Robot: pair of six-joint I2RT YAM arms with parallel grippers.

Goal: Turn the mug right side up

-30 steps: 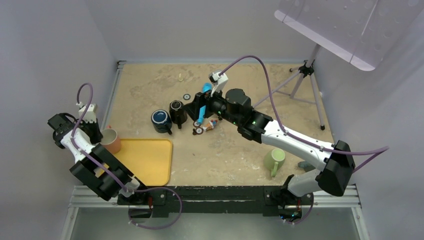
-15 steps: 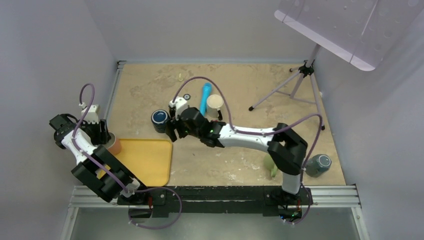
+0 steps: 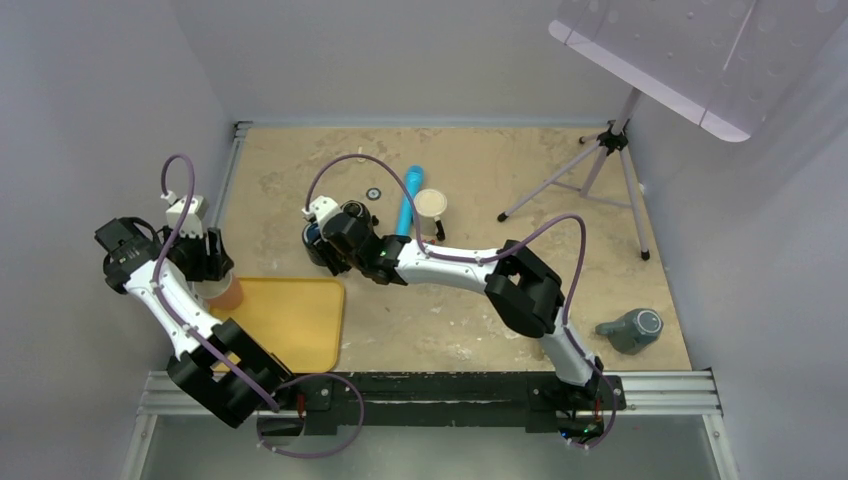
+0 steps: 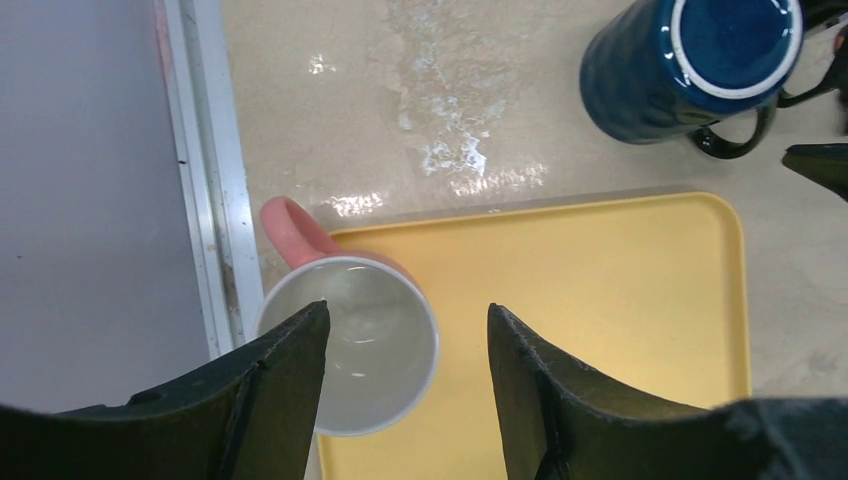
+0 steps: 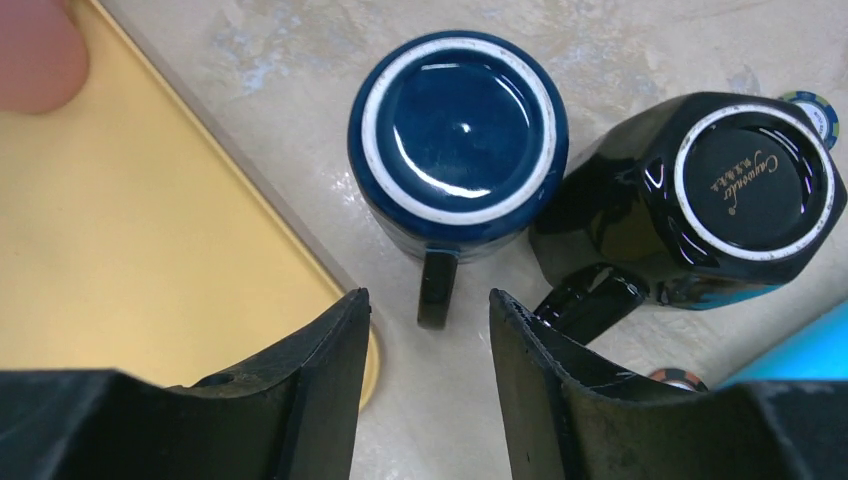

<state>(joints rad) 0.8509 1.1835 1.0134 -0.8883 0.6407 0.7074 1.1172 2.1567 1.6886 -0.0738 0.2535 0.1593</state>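
Blue mug [image 5: 458, 140]: you see it base-up on the worktop [image 5: 640, 50], just beside the yellow tray [image 5: 150, 250]
Black mug [image 5: 720, 190]: also base-up, just beside the blue one
Right end effector [image 5: 425, 300]: fingers spread, your view looks down on the blue mug's handle
Left end effector [image 4: 405, 320]: spread, holding nothing, above the upright pink mug [image 4: 350, 350] at the tray's corner

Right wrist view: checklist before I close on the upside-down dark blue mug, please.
1. Dark blue ceramic mug base up, needs flipping: ok.
2. Right gripper open: ok.
3. Mug handle in line between its fingers: ok.
4. Gap to the glossy black mug: cannot tell, they look touching.
5. Yellow plastic tray corner below one finger, clearance: cannot tell.
6. Left gripper away, open over the pink mug: ok.
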